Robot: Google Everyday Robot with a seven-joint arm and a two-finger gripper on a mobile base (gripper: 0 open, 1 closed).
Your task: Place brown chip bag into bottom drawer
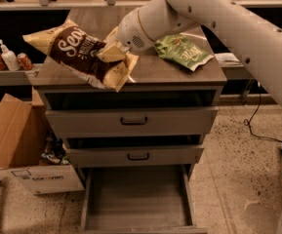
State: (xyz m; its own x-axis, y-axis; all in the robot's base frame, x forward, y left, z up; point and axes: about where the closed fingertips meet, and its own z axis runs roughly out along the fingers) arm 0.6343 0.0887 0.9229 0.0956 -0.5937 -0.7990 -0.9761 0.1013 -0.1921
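Note:
The brown chip bag (77, 50), dark brown with tan ends and white script, hangs tilted over the front left of the cabinet top (179, 72), lifted off it. My gripper (113, 57) is shut on the bag's right end, with the white arm reaching in from the upper right. The bottom drawer (138, 199) is pulled out below, an open flat tray with low sides and nothing in it. The bag is well above the drawer, over the cabinet's left front corner.
A green chip bag (183, 48) lies on the right of the cabinet top. Two upper drawers with black handles (133, 121) are closed. An open cardboard box (18, 145) stands on the floor at left. Cans and a bottle (6, 60) sit on a shelf at left.

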